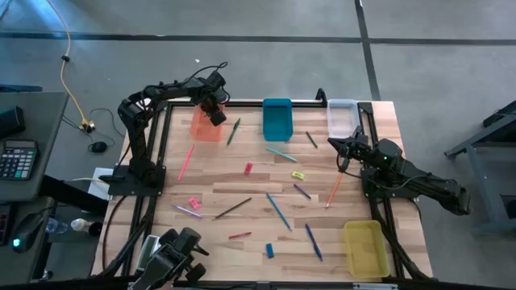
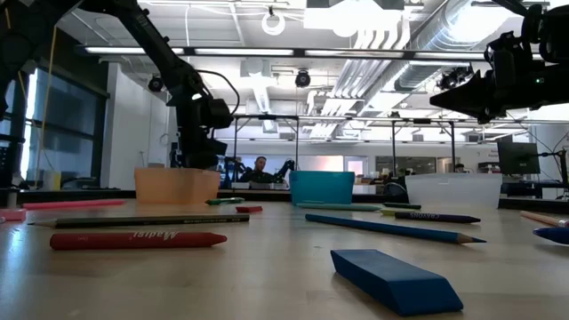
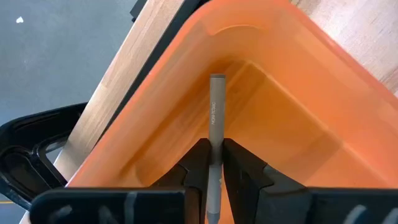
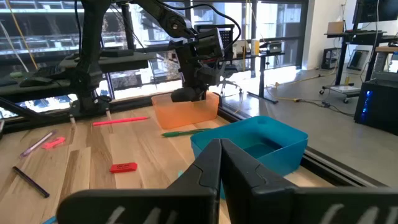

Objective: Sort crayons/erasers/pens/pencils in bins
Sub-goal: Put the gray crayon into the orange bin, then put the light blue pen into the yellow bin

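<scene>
Two arms | left gripper over orange bin, pinching grey stick tip-down — likely for release inside | teal bin mid-table | right gripper clenched, empty, near whitish bin — waiting

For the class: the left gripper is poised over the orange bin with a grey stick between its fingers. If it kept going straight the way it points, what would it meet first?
Probably the floor of the orange bin, judging by the left wrist view: the left gripper points down into it, and the grey stick would touch first. Depth is unclear.

Bright overhead light, blurred foreground
</scene>
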